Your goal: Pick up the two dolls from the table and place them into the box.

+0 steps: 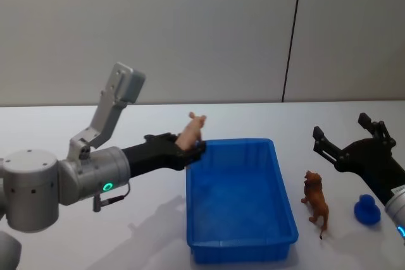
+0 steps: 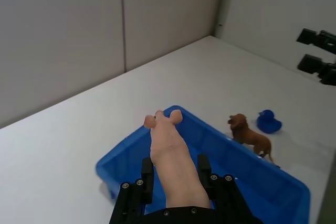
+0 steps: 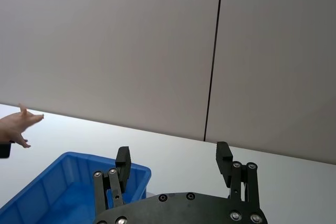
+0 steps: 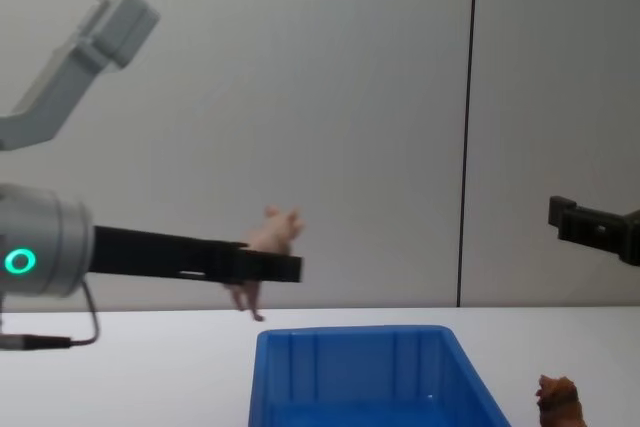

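Plain grey wall panels behind, smooth matte white table (image 1: 63, 131) below. From your left: left gripper (image 1: 192, 148) is clamped on the pale pink doll (image 1: 192, 129), smooth, rubbery-looking w/ small ears, held in the air over the far left corner of the box (image 1: 243, 245). Box is glossy blue plastic w/ ribbed inner walls, thick rim, nothing in it yet. So you've got doll 1 lifted, not released. The reddish-brown doll (image 1: 315, 202), shaggy mane, stands on the table just right of the box, untouched. Beside it, a small blue duck (image 1: 366, 209). Right gripper (image 1: 347, 132) hovers above them, fingers spread wide, empty
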